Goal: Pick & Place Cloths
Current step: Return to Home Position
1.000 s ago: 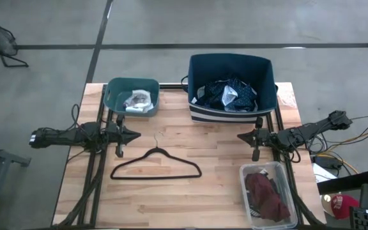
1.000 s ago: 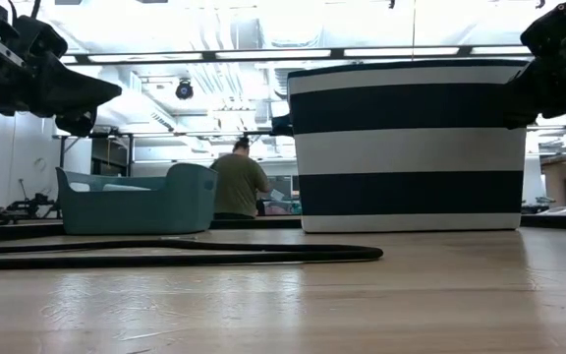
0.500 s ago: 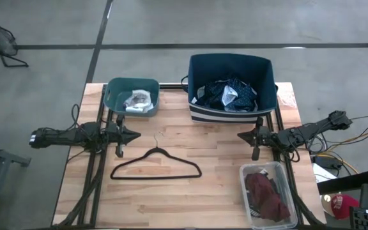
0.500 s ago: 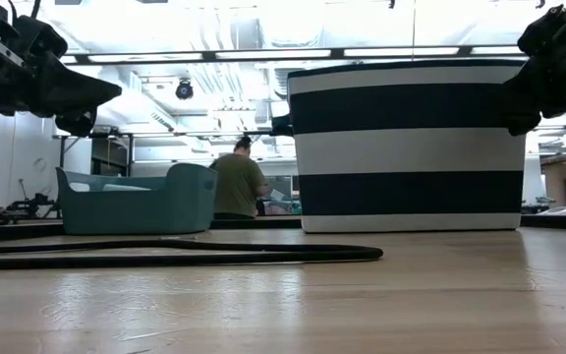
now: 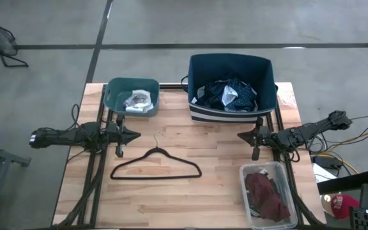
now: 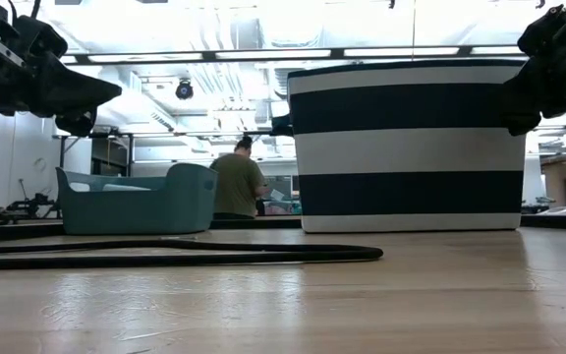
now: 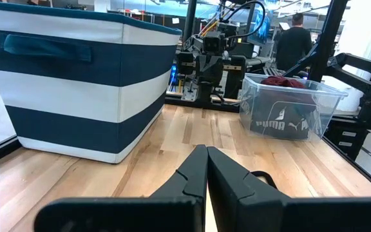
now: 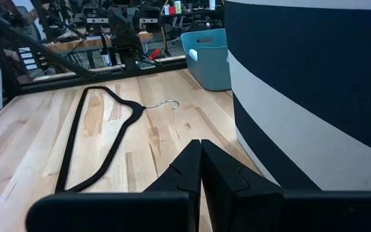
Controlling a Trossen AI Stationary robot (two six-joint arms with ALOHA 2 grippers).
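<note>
Left arm point(image 5: 69, 136) and right arm point(image 5: 302, 133) are both looking matte black and skinny, fingers point(image 7: 189, 179) tapering into pointy wedges.

PUMA in white, on black garment point(image 7: 281, 122), inside clear bin point(image 7: 330, 92)

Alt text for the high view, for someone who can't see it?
Both arms wait at the table's sides, left pincer and right pincer shut. A black hanger lies mid-table; cloths sit in the teal bin, striped basket and clear box.
</note>
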